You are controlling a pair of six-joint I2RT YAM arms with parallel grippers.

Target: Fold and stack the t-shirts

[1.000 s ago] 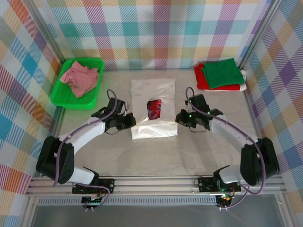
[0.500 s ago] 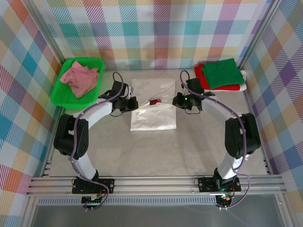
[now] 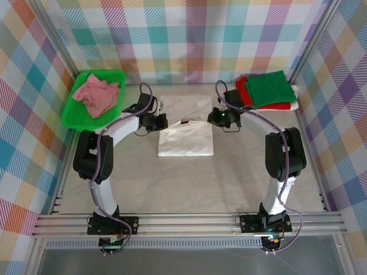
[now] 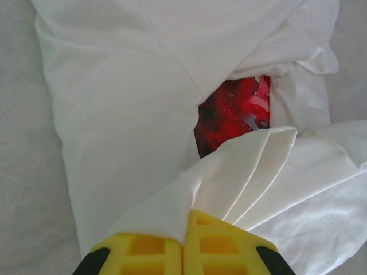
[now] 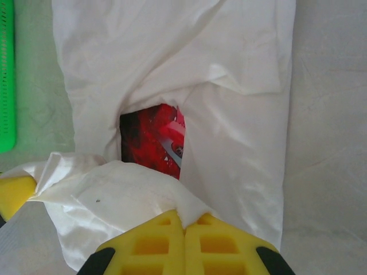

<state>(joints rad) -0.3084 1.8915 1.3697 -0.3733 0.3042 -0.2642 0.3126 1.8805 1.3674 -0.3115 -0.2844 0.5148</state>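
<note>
1. White cloth lies mid-table: the white t-shirt (image 3: 184, 140), long axis running near to far, its red print (image 4: 232, 114) peeping through a gap in the layers.
2. The left gripper (image 3: 159, 122) is pinched tight on a bunched fold at the shirt's left side. The right gripper (image 3: 216, 118) is clamped likewise on the right.
3. Both claws sit level, the lifted edge spanning left to right between them, with uncovered shirt just beyond.
4. I'd say the fold wants carrying toward the far end, both arms together.
5. A green shirt (image 3: 266, 87) lies on a red shirt (image 3: 245, 98) at far right. A pink shirt (image 3: 94, 93) rests in the green tray (image 3: 73, 112) at far left.
</note>
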